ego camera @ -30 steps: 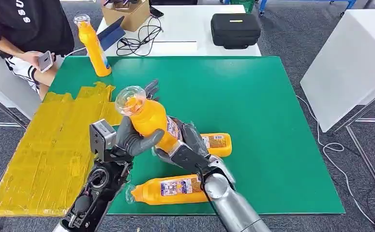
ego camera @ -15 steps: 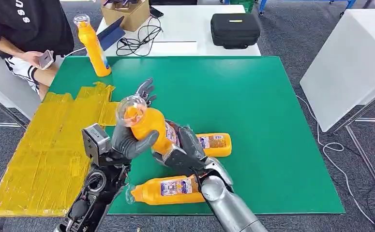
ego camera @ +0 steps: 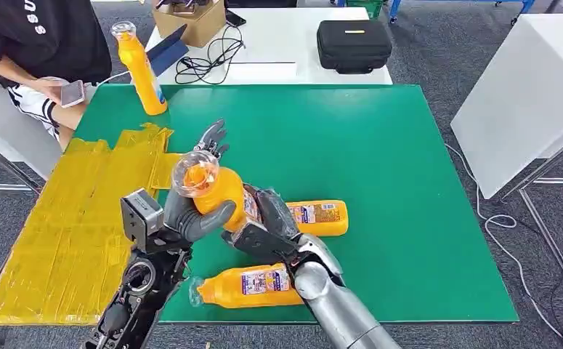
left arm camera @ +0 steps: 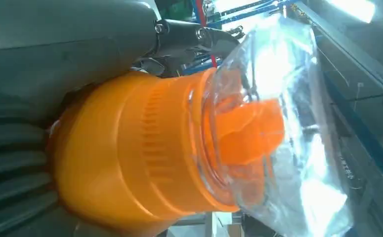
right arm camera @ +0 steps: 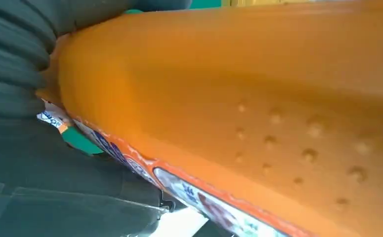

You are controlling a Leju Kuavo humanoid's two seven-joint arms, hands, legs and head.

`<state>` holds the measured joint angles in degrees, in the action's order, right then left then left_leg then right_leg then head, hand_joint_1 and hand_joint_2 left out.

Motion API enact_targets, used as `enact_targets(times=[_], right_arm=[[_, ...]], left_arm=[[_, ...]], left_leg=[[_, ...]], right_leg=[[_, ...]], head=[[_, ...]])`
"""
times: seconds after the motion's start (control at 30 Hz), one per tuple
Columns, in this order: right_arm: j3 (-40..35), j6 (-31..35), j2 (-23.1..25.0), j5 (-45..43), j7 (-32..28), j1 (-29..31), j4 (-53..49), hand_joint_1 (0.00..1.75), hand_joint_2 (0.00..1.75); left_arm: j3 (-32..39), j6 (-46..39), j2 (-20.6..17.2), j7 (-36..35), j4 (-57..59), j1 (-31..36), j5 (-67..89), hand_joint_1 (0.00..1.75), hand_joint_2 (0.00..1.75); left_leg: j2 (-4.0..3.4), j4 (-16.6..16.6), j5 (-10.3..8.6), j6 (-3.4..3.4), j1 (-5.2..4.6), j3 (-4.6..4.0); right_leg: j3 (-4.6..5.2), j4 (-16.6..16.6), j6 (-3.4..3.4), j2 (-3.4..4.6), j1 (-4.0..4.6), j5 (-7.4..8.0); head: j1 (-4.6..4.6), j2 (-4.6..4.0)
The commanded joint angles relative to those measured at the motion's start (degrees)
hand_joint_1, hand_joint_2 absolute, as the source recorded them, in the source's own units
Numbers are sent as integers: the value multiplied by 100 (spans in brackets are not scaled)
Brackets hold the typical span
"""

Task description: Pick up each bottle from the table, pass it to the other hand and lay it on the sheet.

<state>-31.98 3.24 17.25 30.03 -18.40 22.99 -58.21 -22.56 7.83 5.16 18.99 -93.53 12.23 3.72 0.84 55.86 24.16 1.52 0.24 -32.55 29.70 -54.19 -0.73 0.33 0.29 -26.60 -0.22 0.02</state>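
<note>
An orange bottle (ego camera: pixel 220 195) with a clear cap (ego camera: pixel 194 171) is held tilted above the green mat (ego camera: pixel 380 145), its cap toward the yellow sheet (ego camera: pixel 67 225). My left hand (ego camera: pixel 191 217) has its thumb wrapped across the bottle's neck, and its fingers (ego camera: pixel 213 138) stand straight behind it. My right hand (ego camera: pixel 264 227) grips the bottle's lower body. In the left wrist view the bottle's neck (left arm camera: pixel 140 148) lies against my left hand (left arm camera: pixel 26 123). The bottle's side (right arm camera: pixel 258 98) presses against my right hand (right arm camera: pixel 11 69) in the right wrist view.
Two more orange bottles lie on the mat, one (ego camera: pixel 323 217) just right of my hands and one (ego camera: pixel 249 285) at the near edge. A third (ego camera: pixel 142 69) stands upright at the far left corner. A person (ego camera: pixel 38 43) sits there holding a phone.
Both hands and the bottle have drifted slightly left and toward me, with the cap sinking a little. The person's phone hand has shifted.
</note>
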Motion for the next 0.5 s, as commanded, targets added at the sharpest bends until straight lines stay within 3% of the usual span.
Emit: enact_targets(times=[0.03,0.5], right_arm=[[-288,92,-113,131,9,419,256,175,175],[-184,128,-139,107,31,500,87,175,175]], left_arm=[[-159,34,67,-38,442,306,159,0,175],[-13,1,93,-100,604,353,181,0,175]], left_leg=[[-2,3,10,-5,4,18],[1,0,5,-3,2,12]], right_leg=[[-22,3,-7,-8,4,-8],[-15,3,-6,-9,2,-4]], head=[[0,0],[0,0]])
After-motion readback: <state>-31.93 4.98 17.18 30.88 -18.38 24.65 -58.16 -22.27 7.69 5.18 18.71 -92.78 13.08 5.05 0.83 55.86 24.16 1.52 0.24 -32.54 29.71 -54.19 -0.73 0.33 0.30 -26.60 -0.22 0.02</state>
